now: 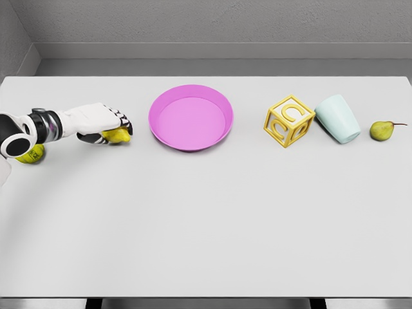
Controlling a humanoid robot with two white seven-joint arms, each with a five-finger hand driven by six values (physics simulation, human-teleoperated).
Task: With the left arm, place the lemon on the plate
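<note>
Head view, looking down on a plain white counter (206,232) with a grey wall behind.

Left arm enters from the 9 o'clock edge, white segmented forearm with a dark wrist band. Left hand (106,123) lies low over the counter at about 9 o'clock from the plate, fingers curled down and clamped on the small yellow lemon (118,136). Lemon shows only partly, bulging out beneath the palm and dark fingertips; whether it rests on the counter or is just off it cannot be told. It sits near the plate's left rim but apart from it, not on the plate.

Round pink shallow plate (190,118) holds the centre-back of the counter, at roughly 12 o'clock from counter centre. Nothing lies in it.

A small yellow-green rounded object with dark marks sits at the far 9 o'clock edge, partly hidden behind the arm's elbow joint; its kind is not clear.

Toward 2 o'clock from counter centre: a yellow toy letter block with open white faces (289,121), tilted on a corner. Just beside it at its 3 o'clock, a pale mint-green plastic cup (338,118) lying tipped, mouth toward the back left. Farther along at 3 o'clock from the cup, apart from it, a small green-yellow pear with a dark stem (382,131), stem pointing right.

Right arm does not show.
</note>
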